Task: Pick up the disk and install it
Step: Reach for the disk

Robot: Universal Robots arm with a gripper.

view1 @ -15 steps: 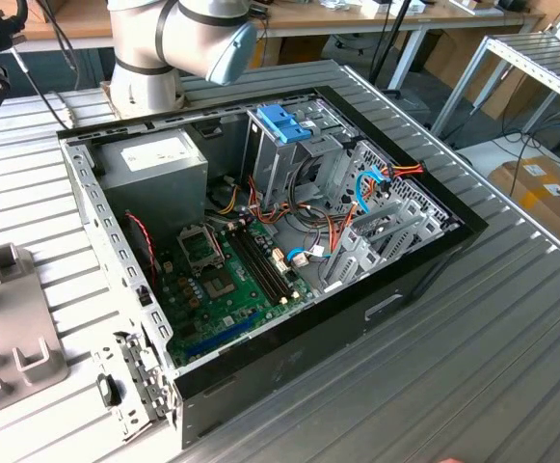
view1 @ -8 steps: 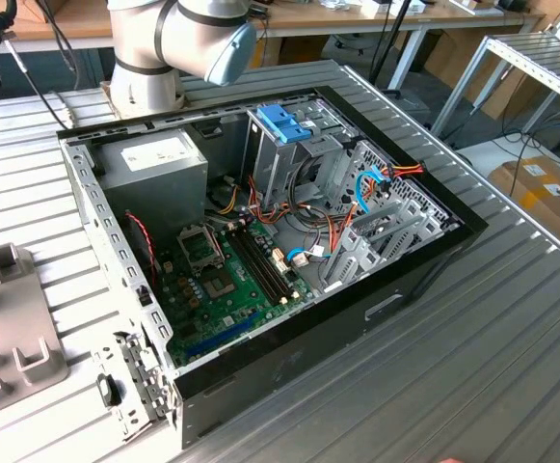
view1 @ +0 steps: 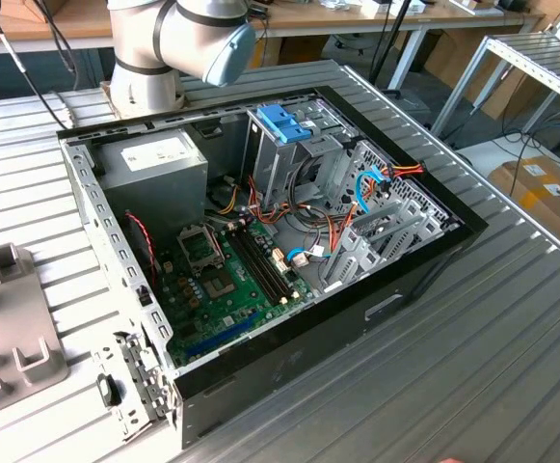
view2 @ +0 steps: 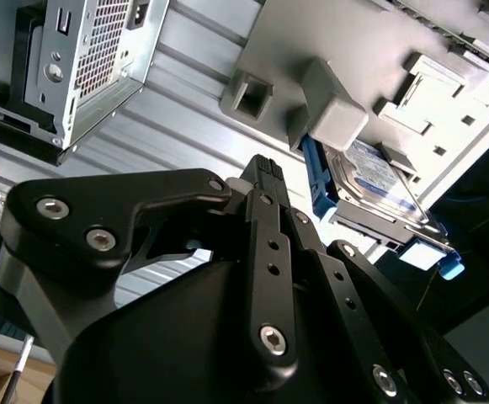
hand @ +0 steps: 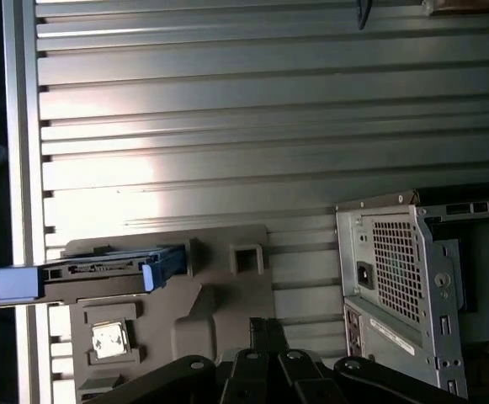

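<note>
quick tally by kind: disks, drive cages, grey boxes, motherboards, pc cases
silver-grey metal hard disk with blue plastic side rails: 1
tall metal drive cage with blue plastic top: 1
big grey box with white label: 1
green motherboard: 1
open black computer case: 1
total: 5

Open computer case (view1: 289, 352) lies near grey fixture (view1: 19, 318).
</note>
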